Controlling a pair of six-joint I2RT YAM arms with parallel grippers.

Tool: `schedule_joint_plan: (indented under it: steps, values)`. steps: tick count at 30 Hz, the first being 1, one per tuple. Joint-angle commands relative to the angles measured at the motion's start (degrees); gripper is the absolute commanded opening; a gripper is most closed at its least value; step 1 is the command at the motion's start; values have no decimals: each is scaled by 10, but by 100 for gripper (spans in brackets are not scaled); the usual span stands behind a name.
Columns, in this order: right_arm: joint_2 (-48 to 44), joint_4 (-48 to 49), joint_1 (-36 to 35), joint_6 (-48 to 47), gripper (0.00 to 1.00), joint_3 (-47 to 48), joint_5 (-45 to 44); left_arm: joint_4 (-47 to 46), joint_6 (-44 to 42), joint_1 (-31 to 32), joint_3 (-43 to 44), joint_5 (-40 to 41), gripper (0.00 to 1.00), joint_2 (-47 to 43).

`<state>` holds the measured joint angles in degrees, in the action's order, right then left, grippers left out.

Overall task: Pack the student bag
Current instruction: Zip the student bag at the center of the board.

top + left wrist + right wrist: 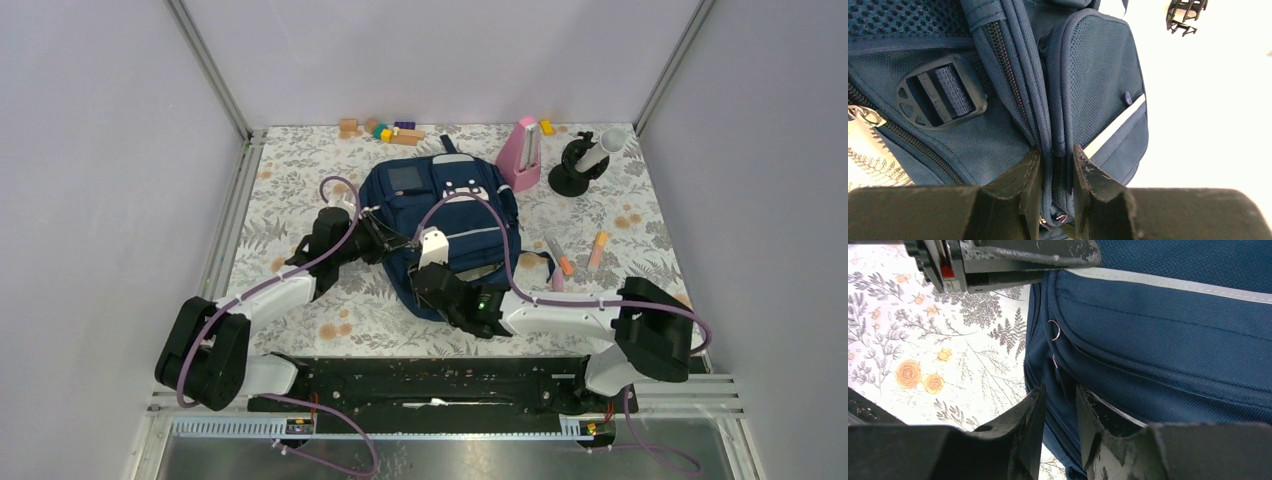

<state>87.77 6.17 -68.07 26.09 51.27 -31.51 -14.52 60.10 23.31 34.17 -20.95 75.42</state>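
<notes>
Cloth, not a rigid shell, is what both arms have to deal with here. The student bag (455,215) lies flat in the middle of the flower-patterned desk (290,180), its front pocket facing up and its top toward the far edge. It looks limp and light while it is unpacked, so it should sag and fold wherever it is lifted, and a pull on one edge is more likely to drag the whole bag than to open it.

The left gripper (1056,185) is at the bag's left flank. Its jaws are drawn in on the raised ridge of fabric along the zip seam (1020,95), which fills the narrow gap between them. A plastic strap buckle (940,95) sits just beside that seam.

The right gripper (1060,425) is at the bag's near edge, its jaws a little apart. A small dark zip tab (1063,382) hangs between them, below a metal pull ring (1054,330). They do not pinch the tab.

The stitched seams, the zip tabs and the strap are the firmest places to hold, since the smooth panels would slip or bunch. One arm likely has to anchor the bag while the other works the zip.

Markers (562,258) lie near the bag's right side.
</notes>
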Motion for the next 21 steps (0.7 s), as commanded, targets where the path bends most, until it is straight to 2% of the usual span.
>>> schedule_joint_plan:
  steps: [1, 11, 21]
  values:
    - [-43, 36, 3, -50, 39, -11, -105, 5, 4, 4, 27, -28, 0, -45]
    - [-21, 3, -18, -93, 43, 13, -178, 23, 5, 5, 37, -26, 0, -69]
    - [16, 22, -49, -160, 49, 57, -195, 42, -3, 5, 44, -20, 0, -74]
